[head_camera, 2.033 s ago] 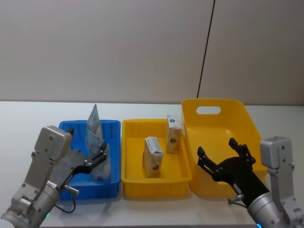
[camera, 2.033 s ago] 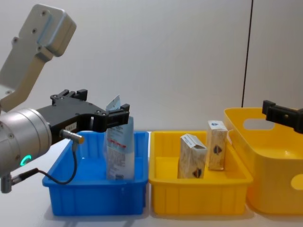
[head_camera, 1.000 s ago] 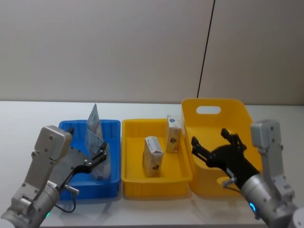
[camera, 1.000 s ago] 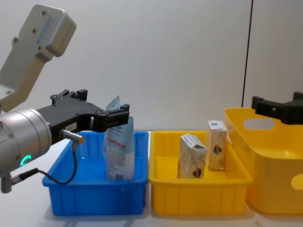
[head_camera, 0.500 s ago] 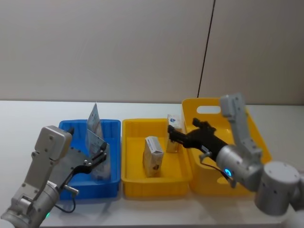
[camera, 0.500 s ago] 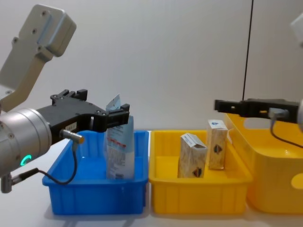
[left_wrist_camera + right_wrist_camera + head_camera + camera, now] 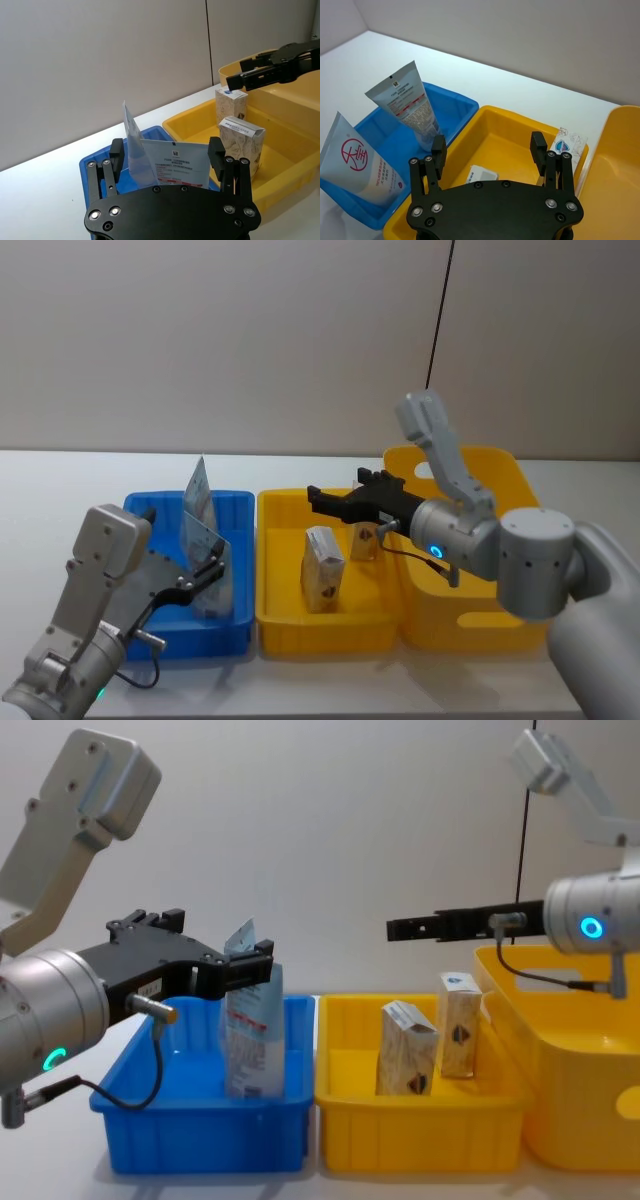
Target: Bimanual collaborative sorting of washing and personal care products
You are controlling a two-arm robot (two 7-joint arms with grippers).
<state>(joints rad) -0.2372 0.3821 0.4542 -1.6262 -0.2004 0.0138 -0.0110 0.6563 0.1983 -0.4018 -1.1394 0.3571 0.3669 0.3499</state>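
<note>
Two pale tubes stand in the blue bin (image 7: 150,506): one at the back (image 7: 197,488), one nearer (image 7: 250,1040). My left gripper (image 7: 212,566) hovers open at that bin, its fingers (image 7: 116,151) either side of the nearer tube (image 7: 175,162) without closing on it. Two cream boxes, one in front (image 7: 322,570) and one behind (image 7: 364,530), stand upright in the middle yellow tray (image 7: 290,625). My right gripper (image 7: 315,500) hangs open above this tray, over the boxes (image 7: 568,142), holding nothing.
A larger yellow bin (image 7: 520,490) with a handle slot stands at the right, touching the tray. The blue bin, tray and large bin sit side by side on a white table (image 7: 60,490), with a plain wall behind.
My right arm has swung left, from over the large yellow bin to above the middle tray and its boxes. The left gripper and the tubes have not moved.
</note>
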